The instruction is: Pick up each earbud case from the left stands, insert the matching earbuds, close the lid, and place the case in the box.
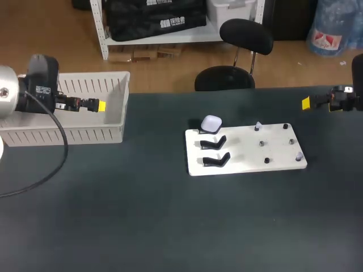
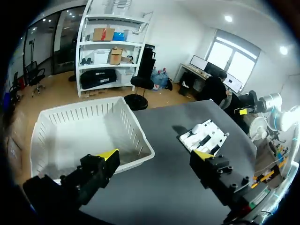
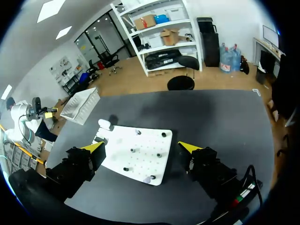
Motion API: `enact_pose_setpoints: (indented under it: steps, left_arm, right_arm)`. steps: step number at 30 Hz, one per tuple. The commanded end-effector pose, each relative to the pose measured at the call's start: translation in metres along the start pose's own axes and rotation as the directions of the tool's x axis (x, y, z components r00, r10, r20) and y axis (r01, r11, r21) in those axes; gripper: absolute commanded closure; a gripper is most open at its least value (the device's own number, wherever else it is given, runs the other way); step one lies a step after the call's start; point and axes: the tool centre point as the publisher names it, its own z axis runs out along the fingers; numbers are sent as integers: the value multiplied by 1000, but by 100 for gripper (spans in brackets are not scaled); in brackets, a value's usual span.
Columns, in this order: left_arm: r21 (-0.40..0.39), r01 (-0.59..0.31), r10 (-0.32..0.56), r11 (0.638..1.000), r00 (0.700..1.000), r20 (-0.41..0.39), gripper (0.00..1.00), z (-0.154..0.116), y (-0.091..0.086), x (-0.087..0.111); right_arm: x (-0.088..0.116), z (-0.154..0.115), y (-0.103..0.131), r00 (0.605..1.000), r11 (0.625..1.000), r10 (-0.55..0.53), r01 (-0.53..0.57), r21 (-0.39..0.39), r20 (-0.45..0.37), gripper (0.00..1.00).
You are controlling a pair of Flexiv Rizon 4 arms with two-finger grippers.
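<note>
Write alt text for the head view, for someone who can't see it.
A white board on a dark table holds one white earbud case and two empty black stands. The left hand hangs over a white box; the right hand sits far right.

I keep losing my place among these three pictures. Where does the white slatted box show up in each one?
Head view: the white slatted box sits at the table's far left edge.
Left wrist view: the box lies just ahead of the left arm's fingers, large and close.
Right wrist view: the box is small, far across the table beyond the white board.
Shared landmark: the white board with black stands.
</note>
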Motion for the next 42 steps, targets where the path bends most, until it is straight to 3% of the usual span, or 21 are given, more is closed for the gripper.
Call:
enact_pose_setpoints:
  steps: [1, 2, 3, 7, 9, 12, 13, 35, 36, 42]
  left_arm:
    - [309, -445, 336, 841, 876, 347, 0, 9, 12, 2]
    - [307, -475, 367, 824, 862, 350, 0, 10, 14, 1]
    - [337, -534, 398, 776, 828, 396, 0, 9, 12, 0]
    - [374, -658, 474, 653, 741, 477, 0, 5, 6, -4]
    - [377, -697, 504, 610, 708, 494, 0, 4, 4, -4]
    - [400, -753, 545, 523, 656, 522, 0, 3, 0, -4]
    - [401, -780, 573, 480, 625, 530, 0, 1, -4, -4]
    - [401, -780, 573, 480, 625, 530, 0, 1, -4, -4]
    - [407, -767, 571, 497, 642, 512, 0, 3, -6, -2]
    - [398, -746, 580, 534, 666, 469, 0, 12, -18, -1]
  right_arm:
    - [0, 0, 0, 1000, 1000, 1, -1, 2, 0, 0]
    - [0, 0, 0, 1000, 1000, 1, -1, 2, 0, 0]
    - [0, 0, 0, 1000, 1000, 1, -1, 2, 0, 0]
    - [0, 0, 0, 1000, 1000, 1, -1, 2, 0, 0]
    - [0, 0, 0, 1000, 1000, 1, -1, 2, 0, 0]
    - [0, 0, 0, 1000, 1000, 1, -1, 2, 0, 0]
    - [0, 0, 0, 1000, 1000, 1, -1, 2, 0, 0]
    - [0, 0, 0, 1000, 1000, 1, -1, 2, 0, 0]
    - [0, 0, 0, 1000, 1000, 1, -1, 2, 0, 0]
    - [0, 0, 0, 1000, 1000, 1, -1, 2, 0, 0]
